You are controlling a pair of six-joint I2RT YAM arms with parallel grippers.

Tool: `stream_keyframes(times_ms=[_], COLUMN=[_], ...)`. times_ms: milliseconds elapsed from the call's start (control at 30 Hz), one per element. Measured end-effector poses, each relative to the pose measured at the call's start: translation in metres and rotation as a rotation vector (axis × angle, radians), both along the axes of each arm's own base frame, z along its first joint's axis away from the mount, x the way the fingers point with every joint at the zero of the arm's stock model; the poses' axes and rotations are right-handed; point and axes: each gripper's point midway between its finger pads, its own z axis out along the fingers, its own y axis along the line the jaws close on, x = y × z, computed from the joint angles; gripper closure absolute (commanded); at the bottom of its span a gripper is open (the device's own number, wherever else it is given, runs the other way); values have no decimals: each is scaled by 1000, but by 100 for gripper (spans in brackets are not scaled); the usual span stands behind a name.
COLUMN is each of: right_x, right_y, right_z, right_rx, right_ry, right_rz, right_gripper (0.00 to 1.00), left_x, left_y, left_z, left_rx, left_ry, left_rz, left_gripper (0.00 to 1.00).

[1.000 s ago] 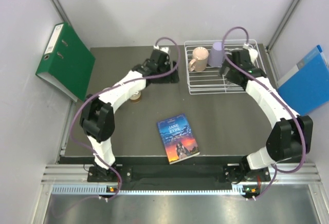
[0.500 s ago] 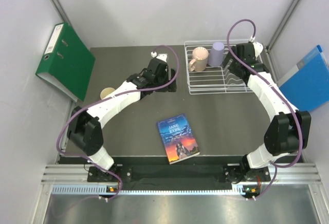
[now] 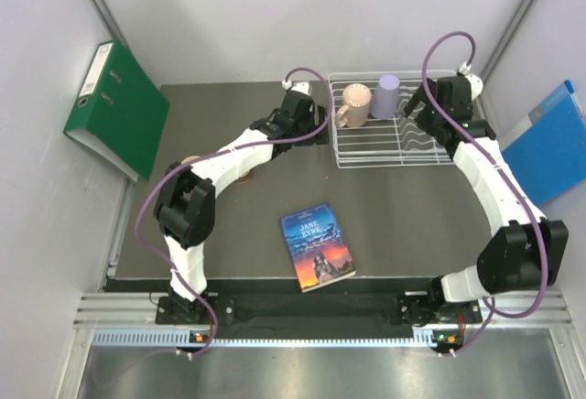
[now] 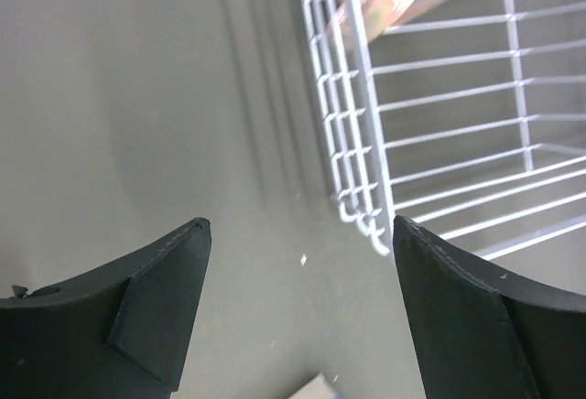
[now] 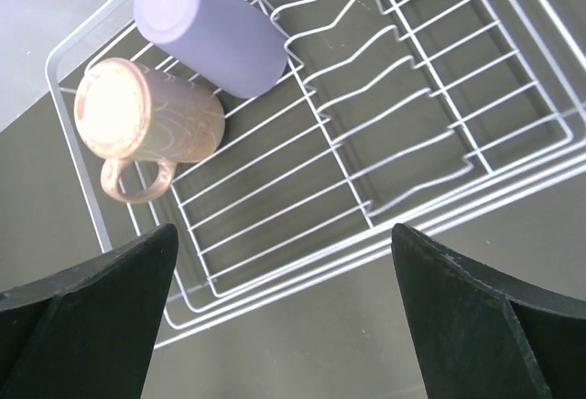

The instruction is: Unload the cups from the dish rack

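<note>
Standing between pale walls [image 3: 256, 15], the dark grey tabletop [image 3: 412, 225] bears the dish rack [image 3: 389, 163].

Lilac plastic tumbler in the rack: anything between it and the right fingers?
Nothing visible. The open right gripper hovers over the white wire dish rack; the lilac plastic tumbler sits exposed, a peach handled mug beside it.

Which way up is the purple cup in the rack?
Upside down: the lilac tumbler stands in the dish rack with its closed bottom facing up.
</note>
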Motion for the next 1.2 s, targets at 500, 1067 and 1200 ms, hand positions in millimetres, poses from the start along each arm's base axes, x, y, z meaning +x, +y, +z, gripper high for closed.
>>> stream_keyframes(times_ms=[500, 1067, 1200], right_x=[22, 8, -1], right_y=[-52, -9, 4], right_z=[-17, -26, -29], right_rx=[-147, -23, -22], right_ry=[71, 53, 58], right_rz=[-172, -38, -1], right_gripper=[4, 3, 3], left_x=[-26, 28, 43], left_y=[22, -20, -36], left_z=[-28, 43, 21], left_rx=[-60, -173, -174], left_ry=[38, -135, -111], left_rz=[82, 26, 1], left_gripper=[16, 14, 16])
